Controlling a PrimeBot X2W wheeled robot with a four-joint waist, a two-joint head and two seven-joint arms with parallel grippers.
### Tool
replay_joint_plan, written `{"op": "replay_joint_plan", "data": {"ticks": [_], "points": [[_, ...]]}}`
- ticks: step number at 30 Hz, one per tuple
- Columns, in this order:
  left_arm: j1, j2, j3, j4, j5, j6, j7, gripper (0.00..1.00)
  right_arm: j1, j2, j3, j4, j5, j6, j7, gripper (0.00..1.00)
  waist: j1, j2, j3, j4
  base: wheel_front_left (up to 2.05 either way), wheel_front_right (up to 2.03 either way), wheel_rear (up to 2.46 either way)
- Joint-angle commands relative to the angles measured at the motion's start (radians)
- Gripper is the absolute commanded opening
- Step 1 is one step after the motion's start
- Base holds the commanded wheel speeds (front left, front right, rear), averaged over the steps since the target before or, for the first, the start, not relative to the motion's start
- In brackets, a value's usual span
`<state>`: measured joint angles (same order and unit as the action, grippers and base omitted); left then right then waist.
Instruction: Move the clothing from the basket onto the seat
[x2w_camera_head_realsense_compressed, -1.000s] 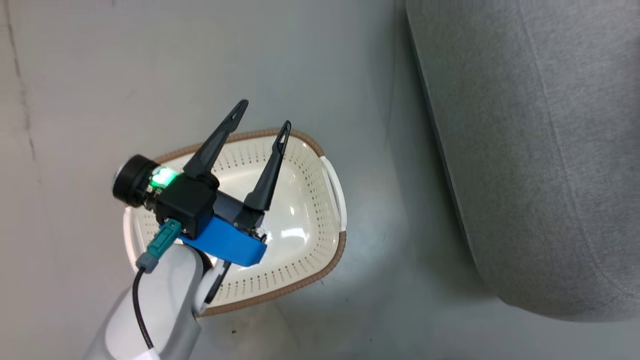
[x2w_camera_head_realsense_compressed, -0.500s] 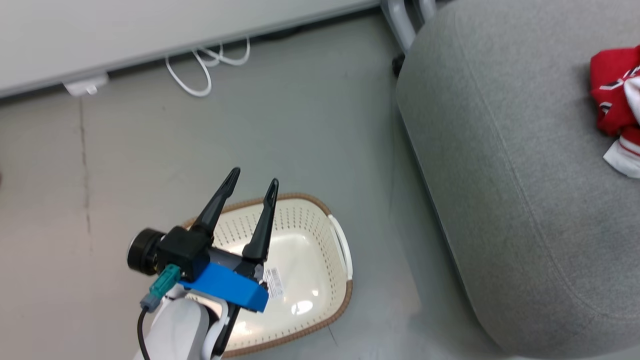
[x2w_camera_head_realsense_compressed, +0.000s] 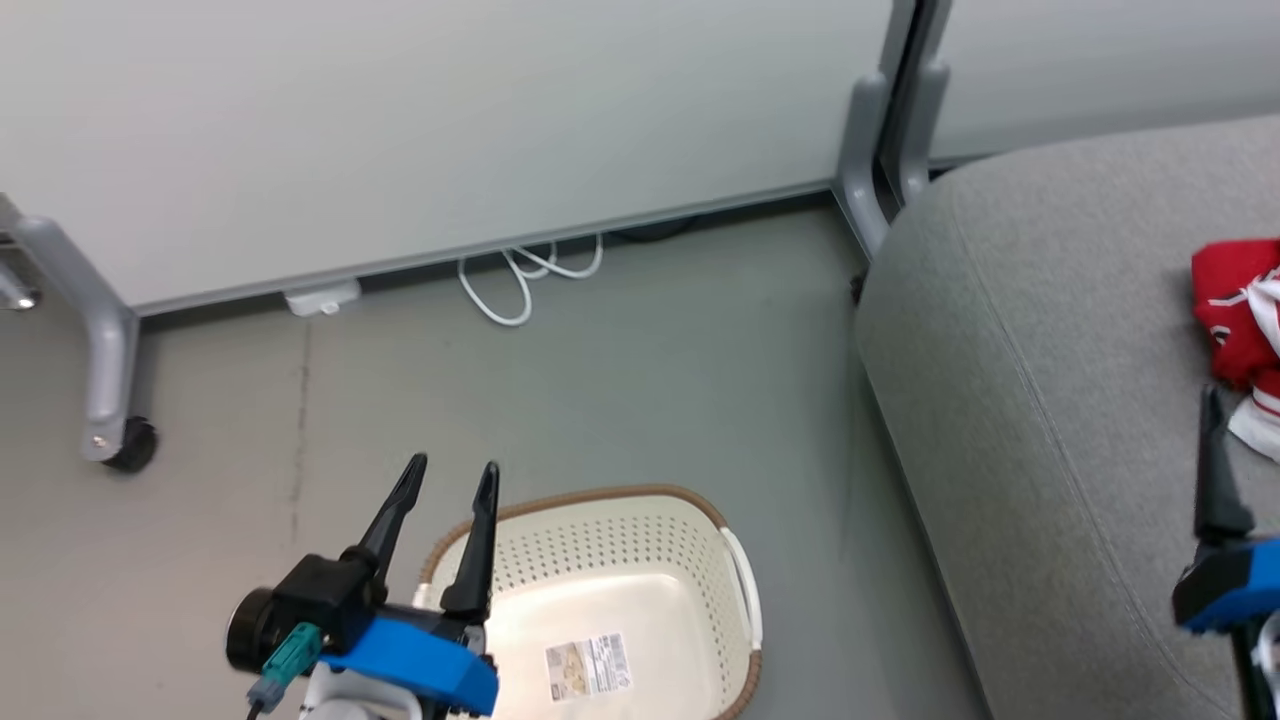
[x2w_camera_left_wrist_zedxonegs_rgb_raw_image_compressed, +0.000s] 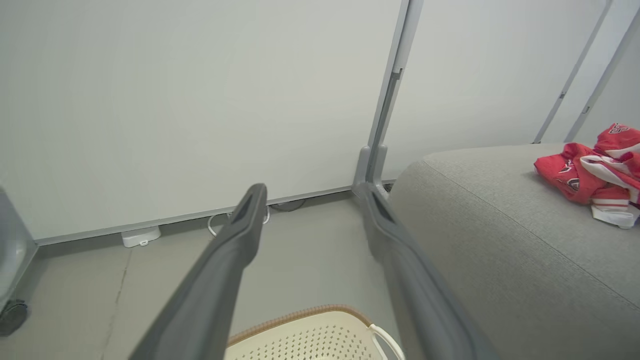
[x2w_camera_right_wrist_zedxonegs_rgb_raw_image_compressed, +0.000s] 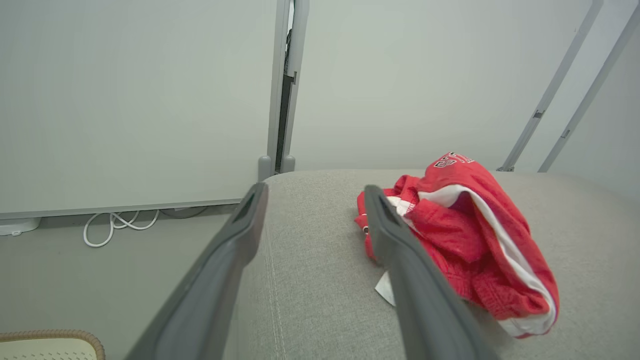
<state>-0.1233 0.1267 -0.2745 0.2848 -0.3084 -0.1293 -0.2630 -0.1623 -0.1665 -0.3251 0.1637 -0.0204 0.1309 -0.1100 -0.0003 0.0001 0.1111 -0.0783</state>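
Clothing (x2w_camera_right_wrist_zedxonegs_rgb_raw_image_compressed: 465, 240) is on the seat (x2w_camera_head_realsense_compressed: 1050, 400): a crumpled red bundle w/ white trim and lettering, lying toward the cushion's right side in the head view.

Start w/ your right gripper (x2w_camera_right_wrist_zedxonegs_rgb_raw_image_compressed: 316, 188). Its two fingers are spread wide w/ nothing btwn them, held over the grey cushion. In the right wrist view, one finger crosses in front of the bundle's near edge and a small white tag. You can't tell from these views whether it touches the fabric. The head view gives you one dark finger and some blue housing at the right edge, w/ the tip close by the red cloth.

Your left gripper (x2w_camera_head_realsense_compressed: 452, 466) is spread as well, w/ nothing btwn the fingers. It's held above the left end of the basket (x2w_camera_head_realsense_compressed: 600, 492). The basket stands on the grey floor (x2w_camera_head_realsense_compressed: 620, 380), near the seat but apart from it, w/ a strip of floor btwn them. Its cream perforated walls and smooth bottom show, and a barcode sticker (x2w_camera_head_realsense_compressed: 588, 665) lies flat on the bottom.

Further out, a white cable (x2w_camera_head_realsense_compressed: 525, 280) loops at the foot of the pale wall panel (x2w_camera_head_realsense_compressed: 400, 130), w/ a small white box (x2w_camera_head_realsense_compressed: 322, 298) just beside it. A grey frame leg (x2w_camera_head_realsense_compressed: 100, 350) on a black caster stands at far left. Another grey upright (x2w_camera_head_realsense_compressed: 860, 150) stands by the seat's far corner.
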Motion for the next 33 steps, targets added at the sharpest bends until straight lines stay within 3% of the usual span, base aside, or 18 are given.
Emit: {"op": "replay_joint_plan", "data": {"ticks": [1, 7, 13, 21, 33], "points": [[0.019, 0.002, 0.013, 0.003, -0.004, -0.001, -0.003, 1.0, 0.04, 0.02, 0.008, -0.033, -0.012, 0.0, -0.007, 1.0, 0.0003, -0.0001, -0.041, 0.037, 0.0, 0.0, 0.0], [0.066, -0.003, 0.053, 0.024, -0.007, -0.001, -0.003, 1.0, 0.152, 0.078, 0.054, -0.11, -0.028, 0.0, -0.031, 1.0, 0.0003, -0.0001, -0.089, 0.083, 0.0, 0.0, 0.0], [0.09, -0.003, 0.093, 0.049, -0.011, -0.001, -0.003, 1.0, 0.204, 0.104, 0.122, -0.112, -0.01, 0.0, -0.054, 1.0, 0.0003, -0.0001, -0.113, 0.11, 0.0, 0.0, 0.0], [0.089, 0.003, 0.126, 0.082, -0.012, -0.001, -0.003, 1.0, 0.204, 0.113, 0.215, -0.075, -0.003, 0.0, -0.059, 1.0, 0.0003, -0.0001, -0.118, 0.131, 0.0, 0.0, 0.0], [0.075, -0.002, 0.146, 0.113, -0.011, -0.001, -0.003, 1.0, 0.177, 0.117, 0.259, -0.022, 0.001, 0.0, -0.07, 1.0, 0.0003, -0.0001, -0.116, 0.148, 0.0, 0.0, 0.0]]}}
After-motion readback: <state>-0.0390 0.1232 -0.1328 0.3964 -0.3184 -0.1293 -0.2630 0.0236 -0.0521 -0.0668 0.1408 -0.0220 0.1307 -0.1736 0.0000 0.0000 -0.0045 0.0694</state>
